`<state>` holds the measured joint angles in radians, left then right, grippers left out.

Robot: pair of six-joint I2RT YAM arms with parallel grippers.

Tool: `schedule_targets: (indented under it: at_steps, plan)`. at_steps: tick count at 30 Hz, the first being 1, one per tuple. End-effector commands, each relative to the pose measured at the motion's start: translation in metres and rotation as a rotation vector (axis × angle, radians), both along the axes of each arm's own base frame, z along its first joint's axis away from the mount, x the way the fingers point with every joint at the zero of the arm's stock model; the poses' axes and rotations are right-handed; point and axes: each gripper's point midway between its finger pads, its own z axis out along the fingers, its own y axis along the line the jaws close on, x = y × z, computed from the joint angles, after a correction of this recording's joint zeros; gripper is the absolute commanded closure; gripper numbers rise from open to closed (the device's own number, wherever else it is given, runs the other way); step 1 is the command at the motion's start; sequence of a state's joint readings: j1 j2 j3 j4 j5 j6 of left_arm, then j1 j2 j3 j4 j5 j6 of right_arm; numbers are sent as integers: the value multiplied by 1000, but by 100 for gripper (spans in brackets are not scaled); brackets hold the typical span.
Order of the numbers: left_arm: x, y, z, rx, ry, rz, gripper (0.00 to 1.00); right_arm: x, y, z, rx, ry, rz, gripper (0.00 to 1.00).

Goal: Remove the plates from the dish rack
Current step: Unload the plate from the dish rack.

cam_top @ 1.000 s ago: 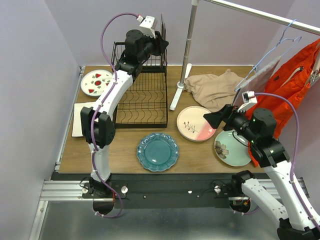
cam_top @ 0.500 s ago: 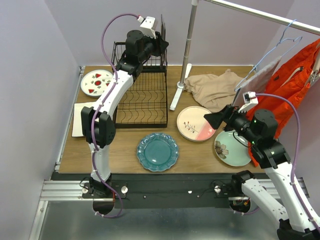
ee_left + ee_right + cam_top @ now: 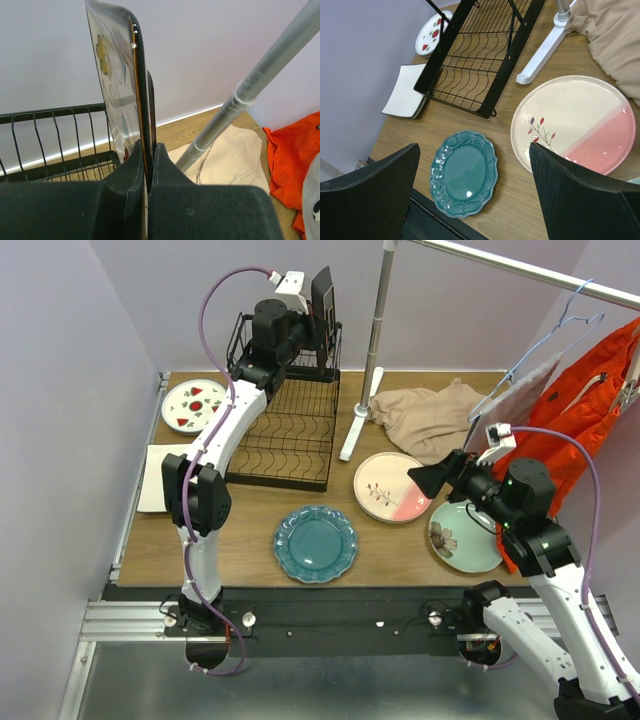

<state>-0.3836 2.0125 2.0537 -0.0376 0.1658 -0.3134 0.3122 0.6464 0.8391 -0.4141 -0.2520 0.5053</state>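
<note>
Square floral plate point(image 3: 117, 100) upright in left end effector point(image 3: 148, 150)

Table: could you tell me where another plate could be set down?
Bare wood lies left of the teal plate, in front of the white square plate. A narrower strip runs from the teal plate to the green floral plate. Right of the dish rack is crowded.

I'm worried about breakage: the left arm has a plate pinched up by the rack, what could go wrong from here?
The left tool grips the upright plate only at its near edge, so it could pivot or slip out. The metal pole stands close on its right; a swing that way might hit it. The dish rack wires are close by; a low carry might snag them.
</note>
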Motion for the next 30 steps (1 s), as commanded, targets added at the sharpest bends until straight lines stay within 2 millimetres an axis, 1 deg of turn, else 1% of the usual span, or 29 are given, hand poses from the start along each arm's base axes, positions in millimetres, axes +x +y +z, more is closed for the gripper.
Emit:
schedule_targets:
  at_steps: [1, 5, 6, 8, 9, 11, 12, 16, 19, 30]
  plan:
    - [-25, -8, 39, -3, -71, -80, 100, -1, -1, 8, 5, -1, -5, 2]
    - [-30, -6, 57, -29, -102, -78, 100, -2, -2, 5, 6, 3, -11, 2]
    - [-34, -6, 66, -45, -116, -78, 100, -2, -2, 3, 5, 6, -9, 2]
    - [-37, -4, 76, -55, -133, -74, 100, -2, -2, 1, 1, 11, -10, 2]
    - [-40, -3, 86, -65, -150, -71, 100, -2, -2, 0, -1, 12, -11, 2]
    - [-43, -2, 96, -71, -169, -62, 100, 0, -2, 0, -4, 13, -12, 2]
    - [-47, -1, 107, -79, -192, -63, 100, 0, -2, -1, -3, 17, -10, 2]
    - [-56, 0, 127, -79, -249, -68, 100, 1, -2, 1, -6, 14, -13, 2]
    - [-60, 0, 137, -81, -273, -74, 100, 1, -3, -1, -11, 15, -16, 2]
    - [-80, 10, 164, -62, -343, -74, 100, 4, -4, -6, -19, 30, -28, 3]
